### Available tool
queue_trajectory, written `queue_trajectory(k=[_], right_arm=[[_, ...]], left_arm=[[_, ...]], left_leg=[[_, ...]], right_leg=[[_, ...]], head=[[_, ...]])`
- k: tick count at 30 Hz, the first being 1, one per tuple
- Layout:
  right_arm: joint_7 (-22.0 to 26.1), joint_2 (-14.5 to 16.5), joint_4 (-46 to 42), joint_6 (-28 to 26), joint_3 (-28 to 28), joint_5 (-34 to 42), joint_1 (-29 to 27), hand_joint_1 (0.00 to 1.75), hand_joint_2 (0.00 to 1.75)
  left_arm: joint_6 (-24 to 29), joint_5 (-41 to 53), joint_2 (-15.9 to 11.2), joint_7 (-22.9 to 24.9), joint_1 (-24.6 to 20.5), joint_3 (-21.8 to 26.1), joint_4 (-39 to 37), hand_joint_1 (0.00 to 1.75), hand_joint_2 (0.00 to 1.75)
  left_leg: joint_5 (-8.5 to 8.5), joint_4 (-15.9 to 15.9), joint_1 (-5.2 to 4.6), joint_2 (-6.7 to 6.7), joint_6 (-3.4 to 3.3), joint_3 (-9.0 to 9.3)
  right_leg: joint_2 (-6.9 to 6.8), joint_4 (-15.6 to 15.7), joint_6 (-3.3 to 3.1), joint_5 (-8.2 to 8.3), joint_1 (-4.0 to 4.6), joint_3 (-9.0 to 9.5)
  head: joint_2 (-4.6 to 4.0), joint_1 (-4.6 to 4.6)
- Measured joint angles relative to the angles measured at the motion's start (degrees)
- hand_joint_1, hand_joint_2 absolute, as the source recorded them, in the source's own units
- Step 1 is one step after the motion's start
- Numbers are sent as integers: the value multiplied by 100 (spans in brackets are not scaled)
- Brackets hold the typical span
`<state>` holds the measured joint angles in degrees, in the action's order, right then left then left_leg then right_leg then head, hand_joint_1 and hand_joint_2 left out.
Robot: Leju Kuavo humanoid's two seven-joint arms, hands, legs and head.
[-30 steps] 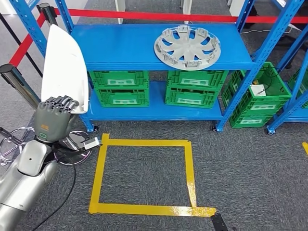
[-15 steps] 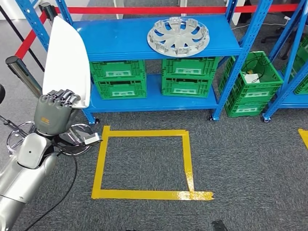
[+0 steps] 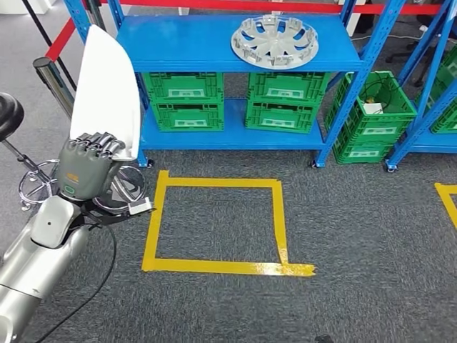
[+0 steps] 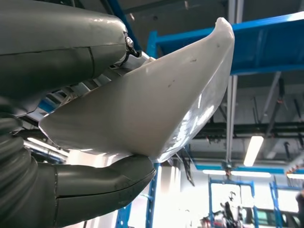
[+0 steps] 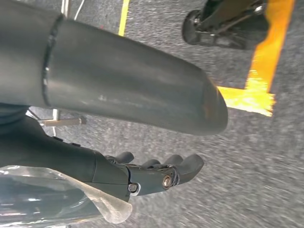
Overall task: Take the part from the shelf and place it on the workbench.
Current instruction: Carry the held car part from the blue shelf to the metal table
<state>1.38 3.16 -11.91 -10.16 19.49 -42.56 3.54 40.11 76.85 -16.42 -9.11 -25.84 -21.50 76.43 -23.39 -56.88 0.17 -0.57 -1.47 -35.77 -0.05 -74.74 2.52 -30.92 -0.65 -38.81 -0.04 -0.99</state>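
Head view: left hand's (image 3: 86, 166) fingers in front of part

Silver left arm (image 3: 32, 264) ends in a grey hand (image 3: 86, 169) with darker fingers (image 3: 97, 143).

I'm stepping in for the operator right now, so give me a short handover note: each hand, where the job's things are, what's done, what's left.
Left hand: grips the lower edge of the white part, held upright in front of the robot.
Right hand: hangs over the carpet, fingers apart, holding nothing.
Shelf: blue, ahead; a silver wheel cover lies on its top level.
Done: the part is off the shelf and in hand.
Left: carry it to the workbench and set it down.
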Motion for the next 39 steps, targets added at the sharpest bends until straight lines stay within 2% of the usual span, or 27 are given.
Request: queue_trajectory(k=[1,2,3,4,5,7,8,9,11,12,13,14,15,16,17,19,20,22,24,27,28,29,30,32,34,37,39], right_arm=[[16,-2,0,-8,1,-4,-1,0,0],[32,-2,0,-16,1,-7,3,0,0],[49,-2,0,-26,1,-8,12,0,0],[65,-1,0,-37,1,-10,19,0,0],[77,-1,0,-46,1,-13,23,0,0],[89,2,3,-57,1,-21,15,0,0],[91,4,5,-60,1,-31,8,0,0],[91,6,7,-63,1,-43,2,0,0],[91,8,9,-73,2,-68,1,0,0],[91,8,9,-76,3,-81,4,0,0],[92,8,9,-75,3,-91,5,0,0],[93,8,9,-73,3,-100,5,0,0],[93,9,9,-71,3,-109,4,0,0],[95,12,9,-71,3,-117,5,0,0],[97,21,9,-71,3,-127,7,0,0],[104,36,9,-74,3,-152,16,0,0],[106,43,9,-76,3,-163,21,0,0],[107,45,9,-79,3,-178,24,0,0],[96,48,9,-78,2,-183,21,0,0],[59,53,9,-75,1,-198,19,0,0],[44,53,9,-77,1,-207,14,0,0],[34,52,9,-81,1,-213,8,0,0],[27,51,9,-87,1,-219,3,0,0],[23,50,9,-101,0,-231,7,0,0],[23,52,9,-107,-1,-244,18,0,0],[20,54,10,-110,-2,-252,-7,0,0],[12,53,11,-130,-1,-265,-21,0,0]], left_arm=[[1,-14,-1,-22,25,13,1,175,175],[2,-31,-2,-44,42,30,5,175,175],[3,-47,-5,-60,48,45,10,175,175],[4,-57,-7,-73,47,59,15,175,175],[5,-63,-9,-82,48,69,19,175,175],[6,-66,-10,-113,59,72,19,175,175],[5,-67,-11,-136,68,72,18,175,175],[5,-68,-12,-156,73,72,17,175,175],[4,-68,-14,-191,77,70,15,175,175],[4,-65,-12,-207,77,66,15,175,175],[4,-61,-7,-225,78,58,14,175,175],[4,-56,-1,-242,78,50,14,175,175],[4,-54,7,-253,75,44,13,175,175],[4,-54,13,-263,67,41,13,175,175],[4,-54,19,-272,51,40,13,175,175],[7,-59,31,-288,11,35,14,175,175],[8,-61,35,-293,-9,31,14,175,175],[8,-68,46,-304,-40,15,15,175,175],[8,-83,66,-312,-60,-5,14,175,175],[7,-103,91,-313,-68,-36,11,175,175],[6,-104,95,-314,-64,-46,11,175,175],[6,-102,97,-314,-60,-53,11,175,175],[6,-99,97,-315,-56,-57,11,175,175],[6,-96,97,-315,-53,-61,11,175,175],[7,-96,96,-315,-59,-62,11,175,175],[8,-92,99,-315,-68,-67,11,175,175],[8,-94,98,-315,-69,-68,11,175,175]], left_leg=[[74,-14,2,-1,22,-90],[136,-39,-3,1,49,-171],[193,-70,-10,2,79,-232],[259,-92,-15,3,108,-273],[322,-101,-18,3,137,-301],[382,-99,-3,7,196,-347],[261,-161,5,10,228,-377],[22,-326,13,14,260,-423],[-595,-954,26,17,310,-535],[-773,-1331,28,17,324,-588],[-793,-1620,29,18,328,-608],[-689,-1757,29,18,321,-568],[-524,-1683,26,20,299,-434],[-380,-1394,18,23,261,-204],[-333,-999,6,26,208,74],[-385,-325,-23,30,128,485],[-437,-175,-37,30,105,556],[-426,-34,-35,21,76,558],[-357,64,-4,4,15,526],[-240,66,1,-4,-33,384],[-209,55,-1,-3,-29,334],[-182,42,0,-3,-19,288],[-161,25,4,-2,-5,250],[-137,-21,13,-2,32,193],[-118,-83,-5,-3,89,130],[-63,-117,-14,-1,187,62],[-189,-268,-1,7,238,-3]], right_leg=[[2,251,0,144,-4,257],[5,675,-2,167,-7,631],[13,1165,-15,47,-8,987],[24,1546,-33,-91,-4,1242],[33,1794,-55,-190,6,1389],[28,1853,-136,-180,7,1316],[16,1850,-187,-133,3,1262],[-1,1852,-239,-72,-3,1197],[-18,1844,-297,64,6,1081],[-21,1834,-304,135,12,1011],[-21,1819,-305,199,20,938],[-22,1798,-303,256,27,844],[-22,1773,-299,304,35,760],[-22,1748,-294,340,42,691],[-22,1727,-283,369,53,634],[-21,1702,-241,430,61,563],[-22,1700,-210,462,59,536],[-23,1691,-143,502,53,477],[-12,1487,-83,319,55,339],[-1,472,-19,-278,30,-75],[-1,206,-1,-374,22,-160],[-2,142,14,-365,14,-145],[-3,308,24,-258,5,-16],[-4,1065,34,29,-17,451],[7,1609,-5,152,-21,764],[14,1676,-117,198,-9,764],[7,1686,-192,247,-22,746]], head=[[0,-3],[0,-7],[0,-4],[0,-2],[0,-2],[0,3],[0,5],[0,14],[0,24],[0,27],[-1,27],[-1,28],[-1,30],[-1,30],[0,28],[0,24],[-1,26],[-1,26],[0,17],[-1,10],[-1,10],[-1,10],[0,9],[-1,9],[-1,11],[0,17],[-1,26]])
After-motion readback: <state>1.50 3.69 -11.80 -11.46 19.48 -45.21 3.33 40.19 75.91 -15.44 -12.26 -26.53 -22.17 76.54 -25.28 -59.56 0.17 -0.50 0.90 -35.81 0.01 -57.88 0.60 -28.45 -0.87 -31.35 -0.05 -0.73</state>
